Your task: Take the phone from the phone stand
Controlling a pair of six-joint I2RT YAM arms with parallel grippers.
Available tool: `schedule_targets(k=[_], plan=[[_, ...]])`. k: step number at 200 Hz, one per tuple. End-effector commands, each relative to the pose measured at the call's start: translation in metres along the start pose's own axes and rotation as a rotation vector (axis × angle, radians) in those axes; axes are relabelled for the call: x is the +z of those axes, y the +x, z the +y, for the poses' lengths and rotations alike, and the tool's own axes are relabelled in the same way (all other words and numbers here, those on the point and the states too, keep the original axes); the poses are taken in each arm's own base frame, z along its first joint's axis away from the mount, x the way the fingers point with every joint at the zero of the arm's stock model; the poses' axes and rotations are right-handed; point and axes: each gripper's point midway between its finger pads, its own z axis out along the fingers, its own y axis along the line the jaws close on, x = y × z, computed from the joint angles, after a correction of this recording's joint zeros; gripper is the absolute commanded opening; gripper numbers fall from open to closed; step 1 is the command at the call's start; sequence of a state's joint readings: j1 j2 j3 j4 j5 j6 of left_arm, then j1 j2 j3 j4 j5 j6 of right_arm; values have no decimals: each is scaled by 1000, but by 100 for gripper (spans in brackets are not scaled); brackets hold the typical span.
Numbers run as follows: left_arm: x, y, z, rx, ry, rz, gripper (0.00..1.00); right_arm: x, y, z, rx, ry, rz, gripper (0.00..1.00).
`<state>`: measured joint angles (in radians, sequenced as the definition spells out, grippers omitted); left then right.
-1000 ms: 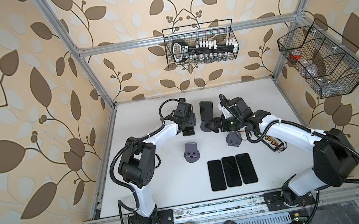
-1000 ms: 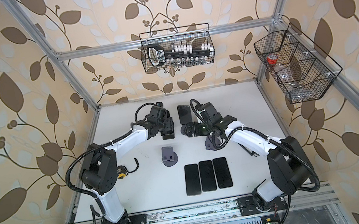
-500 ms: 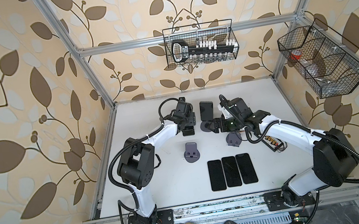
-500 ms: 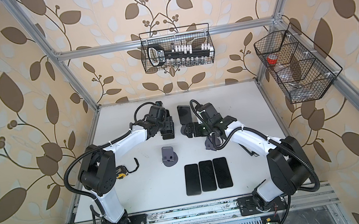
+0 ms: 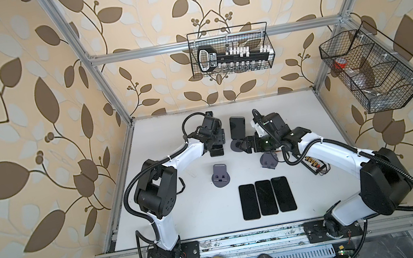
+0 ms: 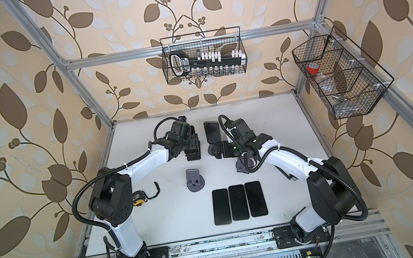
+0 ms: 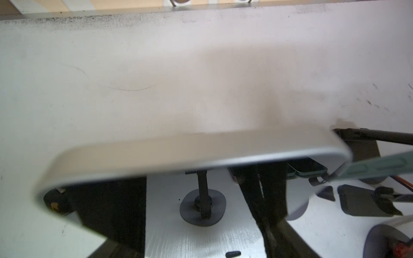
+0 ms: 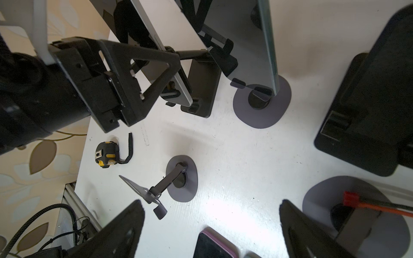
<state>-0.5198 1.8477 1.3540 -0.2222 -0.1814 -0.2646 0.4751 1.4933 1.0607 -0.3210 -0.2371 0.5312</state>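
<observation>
being pinched at its edge by the left gripper (image 8: 175,71), the phone (image 8: 184,93) could be dropped if snagged on the stand (image 8: 201,84); the right gripper (image 8: 210,203) is spread.

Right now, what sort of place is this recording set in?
Probably a lab robot cell, not a home: an aluminium frame around wallpaper panels, a left arm and right arm bolted to a front rail, a wire basket of tools.

Both top views are brightly and evenly lit, with straight bars (image 5: 212,40) bowed toward the edges. In the left wrist view the near phone (image 7: 190,152) is blurred.
</observation>
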Motion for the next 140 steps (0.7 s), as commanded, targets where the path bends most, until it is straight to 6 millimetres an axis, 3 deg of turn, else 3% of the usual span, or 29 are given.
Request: schedule_targets(k=[1,140], plan=[[-34,-41,-7,-25,47,-130,71,-6,-2,2,1,-14,-12,95],[-47,-46,-8,-24,67,-148,70,-8,-4,9,30,-40,-13,93]])
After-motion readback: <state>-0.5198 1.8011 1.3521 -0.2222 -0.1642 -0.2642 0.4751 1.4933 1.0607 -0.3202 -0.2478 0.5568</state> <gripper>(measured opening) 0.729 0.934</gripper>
